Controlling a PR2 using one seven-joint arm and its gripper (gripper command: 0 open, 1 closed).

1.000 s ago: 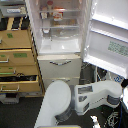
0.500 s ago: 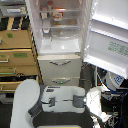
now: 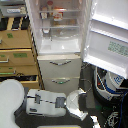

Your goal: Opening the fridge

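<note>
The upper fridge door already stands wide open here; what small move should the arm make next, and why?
Probably draw the arm a little farther back toward the robot body. The fridge has its upper door swung fully out to the exterior view's right, with the shelves exposed. The arm sits low in front of the closed lower drawers, apart from the door. The end effector's state is unclear.

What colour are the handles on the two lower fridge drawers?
Silver handles, on white drawers; only the exterior view shows them.
</note>
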